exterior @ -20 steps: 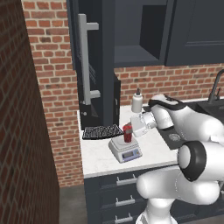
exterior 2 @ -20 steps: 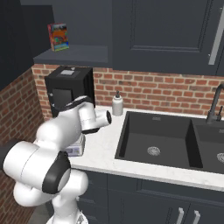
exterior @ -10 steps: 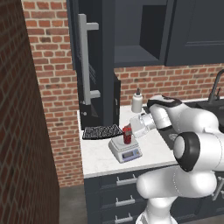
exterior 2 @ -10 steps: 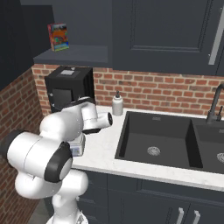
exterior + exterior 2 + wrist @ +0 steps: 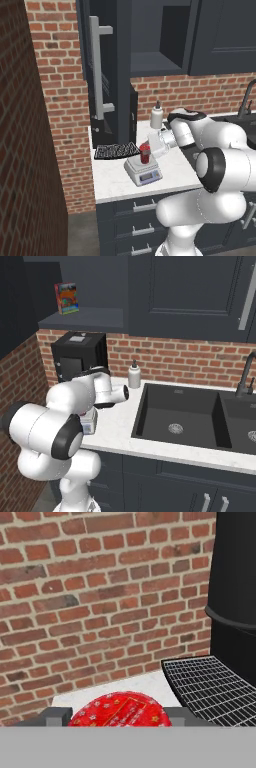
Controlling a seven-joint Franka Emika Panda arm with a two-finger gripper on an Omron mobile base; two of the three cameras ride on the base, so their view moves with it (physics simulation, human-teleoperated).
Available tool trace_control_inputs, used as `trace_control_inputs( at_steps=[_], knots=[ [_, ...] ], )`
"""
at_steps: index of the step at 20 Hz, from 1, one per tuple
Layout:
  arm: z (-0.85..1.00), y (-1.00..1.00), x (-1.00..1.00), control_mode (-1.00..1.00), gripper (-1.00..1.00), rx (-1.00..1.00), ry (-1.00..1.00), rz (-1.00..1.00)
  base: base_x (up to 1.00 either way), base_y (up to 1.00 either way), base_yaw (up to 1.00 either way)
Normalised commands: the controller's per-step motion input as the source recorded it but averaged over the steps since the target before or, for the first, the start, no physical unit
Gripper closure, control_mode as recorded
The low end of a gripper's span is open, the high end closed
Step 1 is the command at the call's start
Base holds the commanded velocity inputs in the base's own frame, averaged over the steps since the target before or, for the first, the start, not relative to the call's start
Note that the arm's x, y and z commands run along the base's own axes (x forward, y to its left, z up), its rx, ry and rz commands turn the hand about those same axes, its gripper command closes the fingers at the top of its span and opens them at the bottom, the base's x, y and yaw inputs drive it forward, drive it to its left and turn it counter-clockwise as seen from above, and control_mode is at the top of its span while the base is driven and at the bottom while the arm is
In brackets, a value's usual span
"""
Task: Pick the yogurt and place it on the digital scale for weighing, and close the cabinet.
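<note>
- The end effector [image 5: 148,150] was closed about as tightly as it got on the yogurt [image 5: 145,154], one finger on each side of the red cup.
- In the hand view the cup's red patterned lid [image 5: 119,711] sat right between the two fingertips [image 5: 56,716], which suggests the grip was centred rather than catching an edge.
- The yogurt stood upright on the scale [image 5: 143,172], between the fingers of the end effector; I judged it touching the round plate, though the contact itself was hidden by the cup.
- The scale rested on the white tabletop [image 5: 113,178], its display facing the front edge, so a reading could be taken once the cup was let go.
- Beyond the end effector lay the black ribbed mat [image 5: 117,150], close to the scale; past that stood the black box appliance [image 5: 79,354] against the brick wall.
- The white pump bottle [image 5: 157,117] stood behind the arm, near but apart from it.
- Above and to the far side of the end effector, the cabinet [image 5: 107,70] door hung open, its long silver handle [image 5: 98,73] facing the room; that half of the task was not yet done.
- Compared with a second earlier, the yogurt and scale had not shifted; the arm's elbow had swung slightly, and the grip looked the same.
</note>
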Motion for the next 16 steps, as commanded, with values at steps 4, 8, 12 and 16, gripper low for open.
trace_control_inputs(
  at_steps=[4,8,12,16],
  knots=[
    [-0.02,0.03,0.0,-1.0,1.0,0.0,-0.1,0.0,0.0,0.0,0.0],
    [-0.02,0.0,0.03,-1.0,-1.0,0.0,0.0,0.0,0.0,0.0,0.0],
    [-0.01,0.0,0.01,-1.0,-1.0,0.0,0.0,0.0,0.0,0.0,0.0],
    [0.0,0.0,0.0,-1.0,-1.0,0.0,0.0,0.0,0.0,0.0,0.0]
  ],
)
